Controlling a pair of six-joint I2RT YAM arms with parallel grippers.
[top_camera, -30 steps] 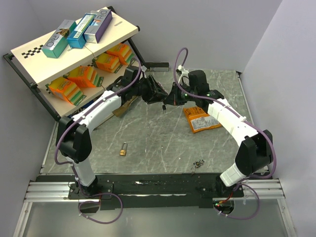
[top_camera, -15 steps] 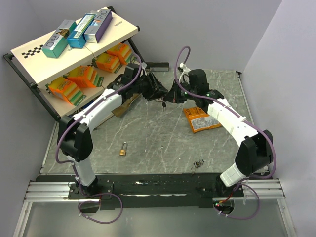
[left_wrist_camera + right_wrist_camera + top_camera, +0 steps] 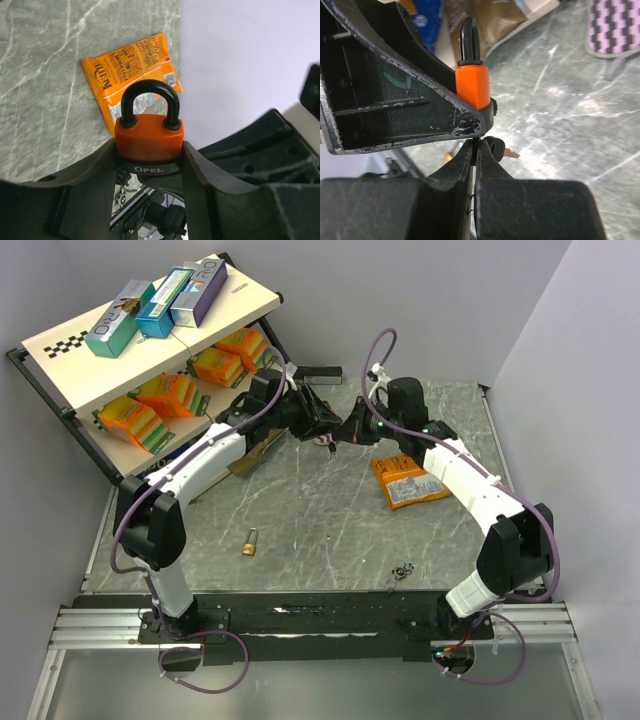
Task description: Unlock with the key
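My left gripper [image 3: 149,156] is shut on an orange padlock [image 3: 149,137] with a black shackle, held above the table at the back middle [image 3: 327,429]. The right wrist view shows the padlock [image 3: 472,85] side-on, its black base pointing at my right gripper [image 3: 476,145]. That gripper is shut on the thin head of a key, right under the padlock's base. A second black-headed key [image 3: 493,146] hangs beside the fingers, its brass blade sticking out to the right. Whether the held key's blade sits in the lock is hidden. In the top view the right gripper [image 3: 346,433] meets the left gripper [image 3: 320,425].
An orange snack packet [image 3: 408,480] lies under the right arm. A small brass padlock [image 3: 250,541] and a loose key ring [image 3: 403,569] lie nearer the front. A slanted shelf [image 3: 60,345] with boxes stands at the back left, a brown bag [image 3: 255,452] below it.
The right gripper has moved up and back, closing in on the padlock's base. The left arm has shifted the padlock slightly up. Both grips are unchanged.
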